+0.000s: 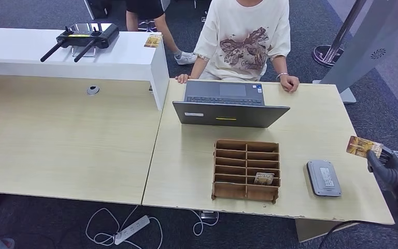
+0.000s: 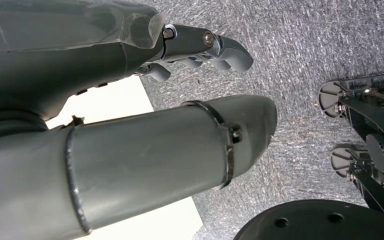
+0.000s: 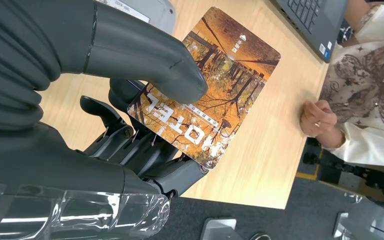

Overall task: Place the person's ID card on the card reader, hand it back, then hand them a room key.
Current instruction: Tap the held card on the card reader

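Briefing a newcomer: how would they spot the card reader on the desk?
Find the right-hand desk with the laptop. Right of the wooden rack lies the card reader, a flat grey slab, unlike the compartmented rack.

Bare tabletop (image 1: 316, 124) lies between the card reader (image 1: 323, 178), laptop (image 1: 230, 106) and the person's hand (image 1: 290, 83)

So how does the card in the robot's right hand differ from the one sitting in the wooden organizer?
The held card is pinched in the right hand, off the table's right edge; the organizer card stands in a slot of the wooden organizer. The held card shows most of its face, with HOTEL lettering in the right wrist view; the organizer card is partly sunk in its compartment, its print too small to read. Both look orange-brown.
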`<control>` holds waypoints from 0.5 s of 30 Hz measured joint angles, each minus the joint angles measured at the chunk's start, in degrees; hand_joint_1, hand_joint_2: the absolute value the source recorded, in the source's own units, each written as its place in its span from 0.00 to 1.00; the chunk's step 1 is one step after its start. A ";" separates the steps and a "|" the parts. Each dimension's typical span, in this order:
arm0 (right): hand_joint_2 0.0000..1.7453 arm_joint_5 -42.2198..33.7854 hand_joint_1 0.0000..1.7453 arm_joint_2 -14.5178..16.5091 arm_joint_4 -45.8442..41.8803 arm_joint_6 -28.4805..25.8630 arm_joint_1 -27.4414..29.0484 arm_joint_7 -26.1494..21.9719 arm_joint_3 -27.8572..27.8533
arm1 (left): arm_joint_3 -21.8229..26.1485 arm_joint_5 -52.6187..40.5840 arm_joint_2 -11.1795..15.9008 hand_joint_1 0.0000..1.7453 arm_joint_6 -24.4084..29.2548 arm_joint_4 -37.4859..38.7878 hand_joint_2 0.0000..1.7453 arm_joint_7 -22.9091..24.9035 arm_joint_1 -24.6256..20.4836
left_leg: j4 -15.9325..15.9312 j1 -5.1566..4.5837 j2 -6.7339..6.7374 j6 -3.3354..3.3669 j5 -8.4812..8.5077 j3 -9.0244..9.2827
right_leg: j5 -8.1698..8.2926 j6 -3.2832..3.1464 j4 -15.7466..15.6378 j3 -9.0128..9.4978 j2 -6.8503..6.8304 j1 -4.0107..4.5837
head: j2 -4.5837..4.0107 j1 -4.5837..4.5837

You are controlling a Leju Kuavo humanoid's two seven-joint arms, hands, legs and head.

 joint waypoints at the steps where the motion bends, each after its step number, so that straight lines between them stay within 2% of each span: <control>1: 1.00 0.32 1.00 -0.18 0.37 0.25 0.00 -0.19 0.15 | 0.00 0.02 0.04 0.00 -0.02 0.00 0.00 -0.03 0.00 | 0.00 0.00 0.00 0.00 0.00 0.00 | 0.00 0.00 0.00 0.00 0.00 0.00 | 0.00 -0.01; 15: 1.00 3.70 1.00 -1.74 3.30 1.86 0.08 -1.18 1.94 | 0.00 0.06 0.32 0.00 -0.25 0.00 0.00 -0.08 0.01 | 0.00 0.00 0.00 0.00 0.00 0.01 | 0.00 0.00 0.00 0.00 0.01 0.00 | 0.00 0.00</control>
